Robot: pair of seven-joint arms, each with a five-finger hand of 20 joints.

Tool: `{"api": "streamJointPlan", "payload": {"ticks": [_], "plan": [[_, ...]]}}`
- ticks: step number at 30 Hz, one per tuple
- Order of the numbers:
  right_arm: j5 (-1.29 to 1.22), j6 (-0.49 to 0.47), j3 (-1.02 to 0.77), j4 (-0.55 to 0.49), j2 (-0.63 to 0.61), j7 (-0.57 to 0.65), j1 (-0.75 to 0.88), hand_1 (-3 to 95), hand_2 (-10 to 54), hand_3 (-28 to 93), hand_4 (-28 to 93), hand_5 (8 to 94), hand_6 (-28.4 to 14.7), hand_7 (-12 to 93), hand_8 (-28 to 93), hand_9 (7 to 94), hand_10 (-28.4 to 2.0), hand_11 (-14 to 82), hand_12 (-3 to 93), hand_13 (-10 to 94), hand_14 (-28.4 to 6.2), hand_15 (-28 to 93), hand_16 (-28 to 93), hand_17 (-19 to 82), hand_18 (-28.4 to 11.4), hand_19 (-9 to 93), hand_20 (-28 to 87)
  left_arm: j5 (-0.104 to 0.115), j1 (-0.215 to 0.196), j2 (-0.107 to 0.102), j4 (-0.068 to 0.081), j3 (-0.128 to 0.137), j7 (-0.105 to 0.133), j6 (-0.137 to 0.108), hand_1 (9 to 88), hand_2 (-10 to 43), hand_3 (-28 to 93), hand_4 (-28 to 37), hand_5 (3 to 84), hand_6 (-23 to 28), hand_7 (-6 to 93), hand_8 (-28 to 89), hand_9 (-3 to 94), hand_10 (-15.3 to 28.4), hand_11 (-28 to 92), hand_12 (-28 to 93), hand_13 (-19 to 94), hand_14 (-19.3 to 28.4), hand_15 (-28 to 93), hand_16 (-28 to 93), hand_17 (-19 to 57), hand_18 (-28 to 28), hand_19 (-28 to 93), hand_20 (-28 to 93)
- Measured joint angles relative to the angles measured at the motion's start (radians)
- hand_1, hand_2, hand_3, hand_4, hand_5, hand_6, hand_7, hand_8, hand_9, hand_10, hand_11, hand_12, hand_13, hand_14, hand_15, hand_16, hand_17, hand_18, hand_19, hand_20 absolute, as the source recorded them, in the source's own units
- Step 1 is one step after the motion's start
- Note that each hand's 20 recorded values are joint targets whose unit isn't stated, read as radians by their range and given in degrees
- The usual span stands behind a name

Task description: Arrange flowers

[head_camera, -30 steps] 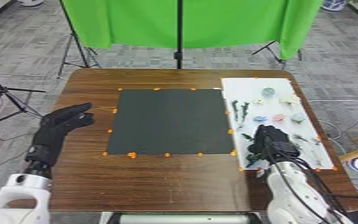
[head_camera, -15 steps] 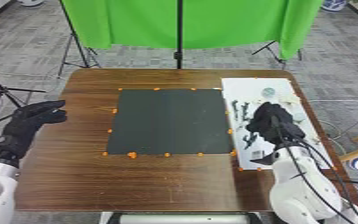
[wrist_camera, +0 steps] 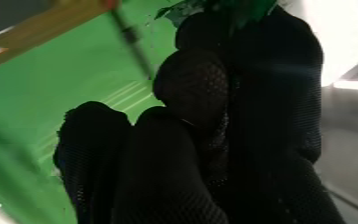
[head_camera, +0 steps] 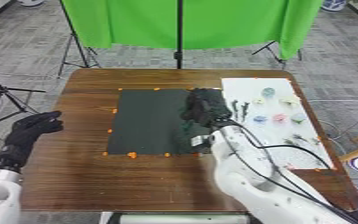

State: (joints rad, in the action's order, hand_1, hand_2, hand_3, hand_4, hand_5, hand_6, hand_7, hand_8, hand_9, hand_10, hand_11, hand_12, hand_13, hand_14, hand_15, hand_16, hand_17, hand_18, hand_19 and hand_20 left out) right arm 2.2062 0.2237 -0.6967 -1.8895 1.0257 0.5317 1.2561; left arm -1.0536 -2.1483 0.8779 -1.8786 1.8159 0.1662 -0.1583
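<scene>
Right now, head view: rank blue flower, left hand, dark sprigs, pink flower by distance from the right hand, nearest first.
From the right hand:
1. Dark sprigs, white sheet's left part
2. Blue flower, right of them
3. Pink flower, further right
4. Left hand, table's left side

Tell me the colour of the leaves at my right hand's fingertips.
The leaves are dark green, best seen in the right wrist view.
</scene>
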Motion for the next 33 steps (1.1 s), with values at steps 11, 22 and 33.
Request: {"api": "streamJointPlan", "payload": {"ticks": [11,22,33], "plan": [[-0.033,0.003,0.167,0.144,0.196,-0.053,-0.184,87.7,-9.5,-28,62,80.2,-5.1,38,22,87.3,-13.1,47.4,38.7,94,1.5,72,26,75,-9.7,93,56,0.037,0.097,-0.001,0.043,-0.158,0.113,-0.128,35.7,0.2,59,-19.4,48.0,4.4,16.9,-8,49.8,13.8,25,11,42,18.6,27,-2,7.9,11.9,8,18],[-0.116,0.142,0.175,0.288,0.305,-0.083,-0.122,88.9,-9.5,-28,58,79.5,-5.1,39,20,87.6,-12.8,45.8,35.9,94,1.2,69,24,75,-8.2,93,47,0.033,0.126,0.025,0.048,-0.207,0.121,-0.127,34.9,-0.2,60,-19.6,47.6,4.3,17.0,-8,49.0,13.9,26,11,41,18.4,27,-3,7.9,12.1,8,18],[-0.226,0.200,0.182,0.352,0.338,-0.089,-0.096,89.1,-9.5,-27,50,79.6,-4.8,37,18,90.0,-12.4,38.7,33.6,94,0.3,64,22,76,-6.6,91,37,0.025,0.130,0.043,0.048,-0.233,0.121,-0.122,35.0,-0.6,60,-20.0,47.5,4.3,17.4,-8,49.0,13.8,26,11,42,18.5,28,-2,7.8,12.1,8,18]]}}
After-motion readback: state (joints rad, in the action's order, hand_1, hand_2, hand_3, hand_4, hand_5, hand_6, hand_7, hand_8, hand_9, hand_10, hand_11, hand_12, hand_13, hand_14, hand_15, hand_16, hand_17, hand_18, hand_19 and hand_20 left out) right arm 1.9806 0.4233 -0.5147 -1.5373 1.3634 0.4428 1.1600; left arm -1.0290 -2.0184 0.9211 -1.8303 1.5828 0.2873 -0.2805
